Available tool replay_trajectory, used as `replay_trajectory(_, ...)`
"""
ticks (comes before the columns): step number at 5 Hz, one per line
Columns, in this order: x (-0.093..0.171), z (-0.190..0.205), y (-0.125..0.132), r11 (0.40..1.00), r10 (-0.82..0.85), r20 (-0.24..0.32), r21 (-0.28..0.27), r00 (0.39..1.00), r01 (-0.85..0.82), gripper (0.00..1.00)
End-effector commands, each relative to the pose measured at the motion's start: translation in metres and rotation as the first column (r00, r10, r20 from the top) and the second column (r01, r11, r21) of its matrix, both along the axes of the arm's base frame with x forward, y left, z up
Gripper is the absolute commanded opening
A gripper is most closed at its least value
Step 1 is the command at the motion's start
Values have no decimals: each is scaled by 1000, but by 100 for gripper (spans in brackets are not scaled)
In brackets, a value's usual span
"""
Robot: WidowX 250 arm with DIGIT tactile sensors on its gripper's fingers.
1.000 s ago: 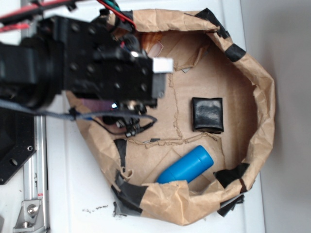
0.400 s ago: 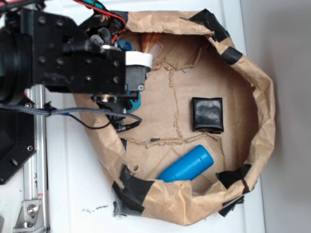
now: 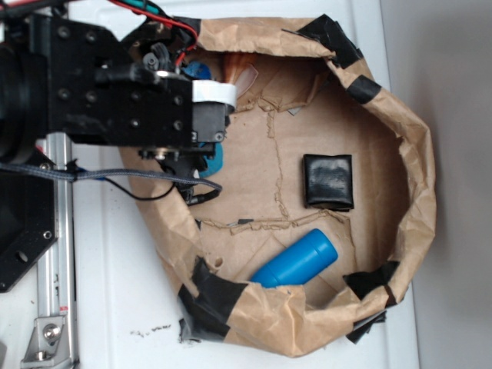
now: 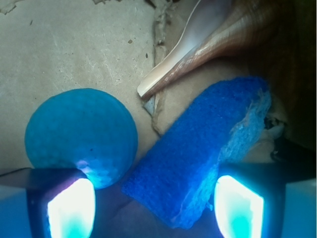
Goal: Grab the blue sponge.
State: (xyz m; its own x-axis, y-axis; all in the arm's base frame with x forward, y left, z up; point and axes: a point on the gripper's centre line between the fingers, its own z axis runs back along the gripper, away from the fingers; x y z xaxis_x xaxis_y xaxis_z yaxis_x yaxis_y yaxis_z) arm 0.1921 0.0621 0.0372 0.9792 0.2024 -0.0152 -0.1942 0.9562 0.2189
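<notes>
In the wrist view the blue sponge (image 4: 198, 153) lies diagonally on the brown paper floor, its lower end between my two fingers. A lighter blue layer runs along its right face. My gripper (image 4: 154, 206) is open and hangs low over it. The left fingertip (image 4: 72, 206) overlaps the teal-blue ball (image 4: 81, 136); the right fingertip (image 4: 237, 206) stands just right of the sponge. In the exterior view the black arm (image 3: 115, 88) covers the sponge at the bag's upper left; only a sliver of the ball (image 3: 215, 159) shows.
A torn brown paper bag (image 3: 407, 184) with black tape patches walls in the area. Inside lie a blue bottle-shaped cylinder (image 3: 296, 260) and a black square pouch (image 3: 328, 181). A brown and white seashell (image 4: 193, 42) lies just beyond the sponge.
The arm has moved left and toward the bag's upper-left corner, then sunk slightly. The jaws now straddle the sponge.
</notes>
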Motion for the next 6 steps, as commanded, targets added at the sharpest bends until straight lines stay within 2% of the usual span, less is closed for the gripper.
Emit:
replay_trajectory(1, 6, -20, 43, 1000, 0, -26, 15, 1000, 0, 100)
replay_trajectory(2, 5, -19, 40, 1000, 8, -15, 26, 1000, -7, 29)
replay_trajectory(3, 5, -17, 37, 999, -3, -8, 37, 1000, 4, 0)
replay_trajectory(6, 7, 2, 30, 998, -33, 44, 54, 998, 31, 0)
